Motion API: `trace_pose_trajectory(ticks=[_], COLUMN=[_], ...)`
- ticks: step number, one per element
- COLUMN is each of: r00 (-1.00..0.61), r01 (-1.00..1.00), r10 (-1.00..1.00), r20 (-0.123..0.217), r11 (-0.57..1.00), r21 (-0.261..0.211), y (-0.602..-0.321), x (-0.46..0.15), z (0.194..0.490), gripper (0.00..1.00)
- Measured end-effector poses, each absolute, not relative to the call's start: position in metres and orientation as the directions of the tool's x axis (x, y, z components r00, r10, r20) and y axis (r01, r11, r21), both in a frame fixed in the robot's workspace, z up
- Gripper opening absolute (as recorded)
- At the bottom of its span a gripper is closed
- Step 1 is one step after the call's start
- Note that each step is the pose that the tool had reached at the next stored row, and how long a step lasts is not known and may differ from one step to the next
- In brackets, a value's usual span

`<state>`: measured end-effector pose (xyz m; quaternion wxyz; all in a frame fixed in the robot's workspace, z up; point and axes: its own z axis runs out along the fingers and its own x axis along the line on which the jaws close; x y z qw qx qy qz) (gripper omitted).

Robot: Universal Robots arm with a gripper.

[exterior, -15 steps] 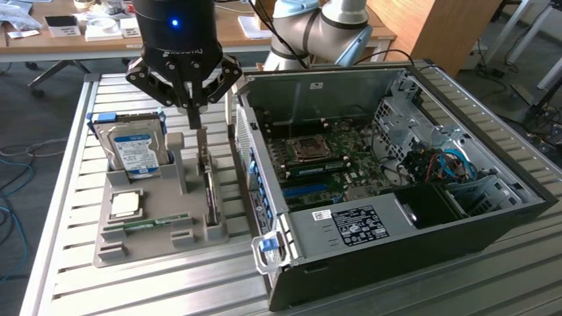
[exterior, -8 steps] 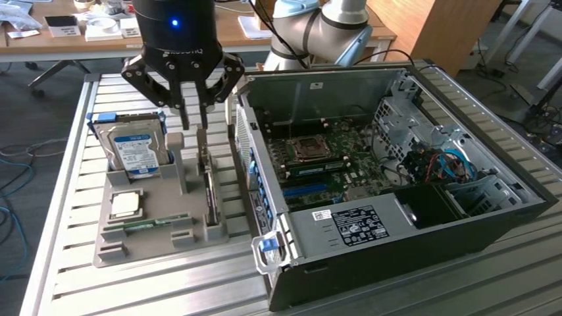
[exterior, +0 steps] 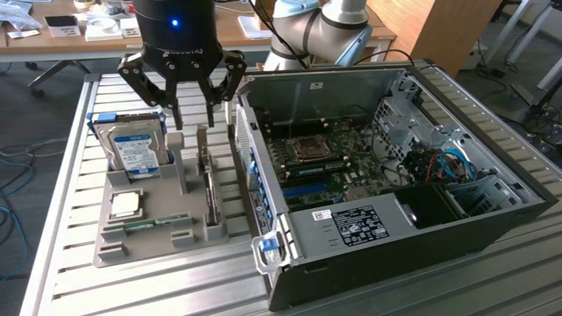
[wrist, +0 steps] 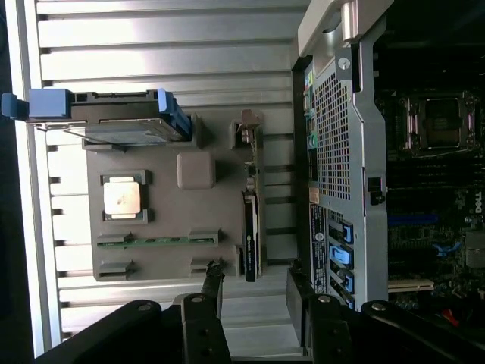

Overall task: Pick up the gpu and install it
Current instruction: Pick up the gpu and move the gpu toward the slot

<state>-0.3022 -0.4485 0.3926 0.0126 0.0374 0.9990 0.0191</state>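
Observation:
The gpu (exterior: 209,191) is a thin black card standing on edge in a slot of the grey holder (exterior: 149,249), close to the computer case. Its pale metal bracket (exterior: 201,139) is at the far end. In the wrist view the gpu (wrist: 251,227) is a dark strip with the bracket (wrist: 246,127) beyond it. My gripper (exterior: 193,122) hangs open high above the card, with nothing between its fingers (exterior: 176,118). In the wrist view my gripper (wrist: 256,297) lines up with the card's near end, apart from it.
The open computer case (exterior: 491,191) lies at the exterior view's right, its motherboard (exterior: 330,155) exposed. The holder also carries a blue-labelled hard drive (exterior: 136,148), a processor chip (exterior: 126,204) and a green memory stick (exterior: 145,224). All rests on a slatted metal table (exterior: 176,289).

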Motion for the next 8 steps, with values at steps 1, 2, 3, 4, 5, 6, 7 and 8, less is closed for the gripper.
trace_pose_trajectory(ticks=[1,2,3,4,5,6,7,8], r00=[-0.997,-0.997,-0.997,-0.997,-0.997,-0.997,-0.997,-0.997], r01=[0.074,0.074,0.074,0.074,0.074,0.074,0.074,0.074], r10=[0.075,0.075,0.075,0.075,0.075,0.075,0.075,0.075], r20=[-0.024,-0.024,-0.024,-0.024,-0.024,-0.024,-0.024,-0.024], r11=[0.996,0.996,0.996,0.996,0.996,0.996,0.996,0.996], r21=[0.039,0.039,0.039,0.039,0.039,0.039,0.039,0.039], y=[-0.4485,-0.4485,-0.4485,-0.4485,-0.4485,-0.4485,-0.4485,-0.4485], x=[-0.3022,-0.3022,-0.3022,-0.3022,-0.3022,-0.3022,-0.3022,-0.3022], z=[0.3926,0.3926,0.3926,0.3926,0.3926,0.3925,0.3923,0.3919], gripper=[0.47,0.47,0.47,0.47,0.47,0.47,0.47,0.47])
